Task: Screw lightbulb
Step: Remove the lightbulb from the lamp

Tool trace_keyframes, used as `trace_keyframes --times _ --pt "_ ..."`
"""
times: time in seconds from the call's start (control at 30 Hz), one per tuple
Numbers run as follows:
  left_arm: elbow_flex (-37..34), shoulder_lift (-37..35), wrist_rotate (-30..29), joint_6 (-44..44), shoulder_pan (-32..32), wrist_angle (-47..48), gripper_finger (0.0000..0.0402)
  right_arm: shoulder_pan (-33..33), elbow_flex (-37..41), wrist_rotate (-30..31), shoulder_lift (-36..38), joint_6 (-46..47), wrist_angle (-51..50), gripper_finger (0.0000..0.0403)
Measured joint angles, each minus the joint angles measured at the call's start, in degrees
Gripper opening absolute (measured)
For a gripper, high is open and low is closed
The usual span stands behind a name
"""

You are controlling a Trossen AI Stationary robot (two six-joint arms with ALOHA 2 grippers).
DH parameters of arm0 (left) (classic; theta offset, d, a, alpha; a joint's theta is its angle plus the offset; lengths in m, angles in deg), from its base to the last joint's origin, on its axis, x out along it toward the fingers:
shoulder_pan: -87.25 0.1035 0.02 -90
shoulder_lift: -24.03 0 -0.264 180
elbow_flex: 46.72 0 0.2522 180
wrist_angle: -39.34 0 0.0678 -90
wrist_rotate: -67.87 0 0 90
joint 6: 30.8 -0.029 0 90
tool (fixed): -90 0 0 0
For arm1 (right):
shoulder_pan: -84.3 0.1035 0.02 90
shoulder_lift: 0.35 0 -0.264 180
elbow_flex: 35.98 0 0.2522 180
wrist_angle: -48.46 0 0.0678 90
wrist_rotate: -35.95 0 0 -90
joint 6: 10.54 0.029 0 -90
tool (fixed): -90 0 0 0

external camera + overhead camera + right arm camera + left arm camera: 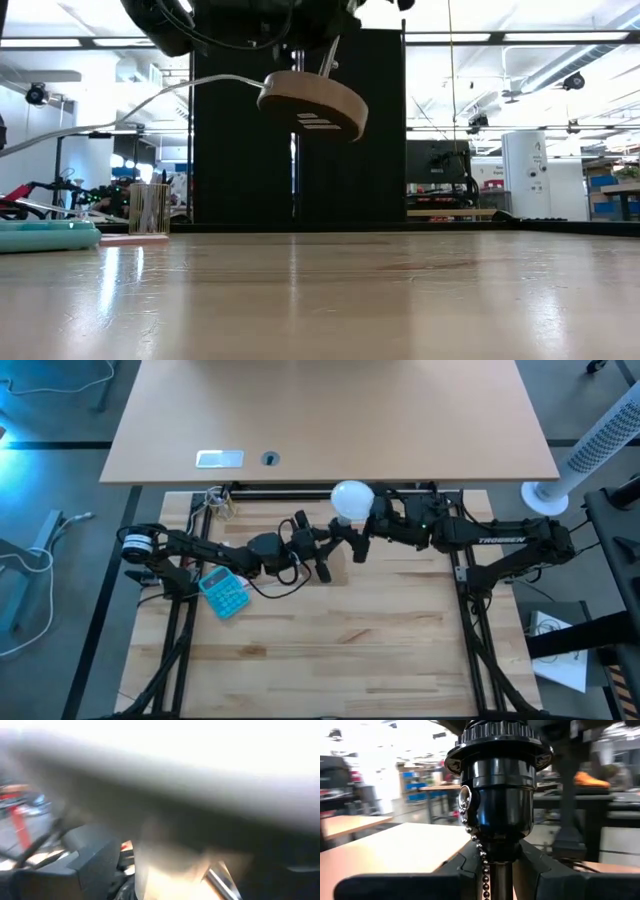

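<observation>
White frosted round lightbulb (352, 499), upper middle of the high view, meets the black socket (497, 795). Left gripper (492, 867) squeezes that socket's stem. Right gripper (372, 525) sits by the bulb; I cannot tell its fingers, and tightness looks unproven.

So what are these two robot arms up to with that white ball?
They are fitting a lightbulb into a lamp socket. The left gripper is shut on the black socket, holding its round wooden base up off the table. The right gripper is at the bulb over the socket; whether its fingers grip the bulb is unclear. A teal calculator lies near the left arm.
</observation>
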State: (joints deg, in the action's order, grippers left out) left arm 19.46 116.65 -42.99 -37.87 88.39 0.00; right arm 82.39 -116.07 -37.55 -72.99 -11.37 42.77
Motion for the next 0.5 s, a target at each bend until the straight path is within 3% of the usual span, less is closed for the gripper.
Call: trace_keyframes --times 0.13,0.5 --pt "0.00 0.00 -4.51 -1.03 0.23 -0.46 0.0061 0.54 0.00 6.42 0.00 1.55 1.78 0.0335" --pt "0.00 -0.04 -5.66 -1.51 1.11 -0.70 0.0061 0.55 0.00 7.76 0.00 7.11 6.28 0.0309"
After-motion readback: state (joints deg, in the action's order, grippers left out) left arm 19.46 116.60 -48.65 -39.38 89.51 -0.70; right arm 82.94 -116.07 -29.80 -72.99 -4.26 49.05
